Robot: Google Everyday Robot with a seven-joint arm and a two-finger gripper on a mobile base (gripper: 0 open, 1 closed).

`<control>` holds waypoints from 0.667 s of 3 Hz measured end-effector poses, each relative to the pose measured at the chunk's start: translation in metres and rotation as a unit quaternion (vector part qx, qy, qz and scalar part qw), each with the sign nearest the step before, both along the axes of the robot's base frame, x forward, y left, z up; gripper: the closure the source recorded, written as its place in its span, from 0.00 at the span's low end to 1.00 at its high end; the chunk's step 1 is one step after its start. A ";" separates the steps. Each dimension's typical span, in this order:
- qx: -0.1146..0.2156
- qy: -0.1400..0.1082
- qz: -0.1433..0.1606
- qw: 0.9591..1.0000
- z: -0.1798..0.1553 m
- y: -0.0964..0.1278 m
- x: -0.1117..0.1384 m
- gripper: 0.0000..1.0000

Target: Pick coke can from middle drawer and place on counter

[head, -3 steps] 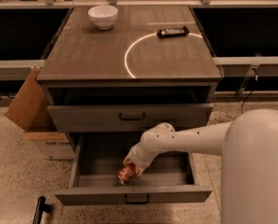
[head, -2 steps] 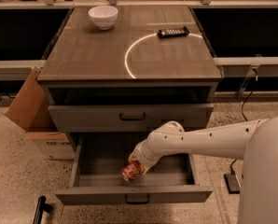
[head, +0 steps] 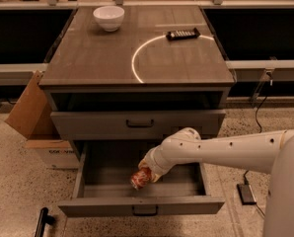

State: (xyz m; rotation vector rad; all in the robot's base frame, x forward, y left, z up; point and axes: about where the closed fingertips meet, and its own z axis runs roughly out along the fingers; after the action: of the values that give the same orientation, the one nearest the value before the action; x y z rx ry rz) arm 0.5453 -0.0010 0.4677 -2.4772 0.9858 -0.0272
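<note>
Currently the gripper (head: 147,171) sits low inside the open middle drawer (head: 102,205), its fingers closed around one end of the coke can (head: 139,178). The can juts out tilted just below and left of the fingers, over the drawer's grey floor; whether it touches the floor I cannot tell. Well above the fingers lies the counter (head: 97,58), bearing a white bowl (head: 109,17) and a black snack bar.
</note>
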 end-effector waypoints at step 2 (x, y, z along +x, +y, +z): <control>0.054 -0.072 -0.028 0.996 0.069 -0.045 -0.007 1.00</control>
State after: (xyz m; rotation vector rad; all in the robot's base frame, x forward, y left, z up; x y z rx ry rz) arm 0.5384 -0.0456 0.5367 -2.3137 0.9697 -0.1650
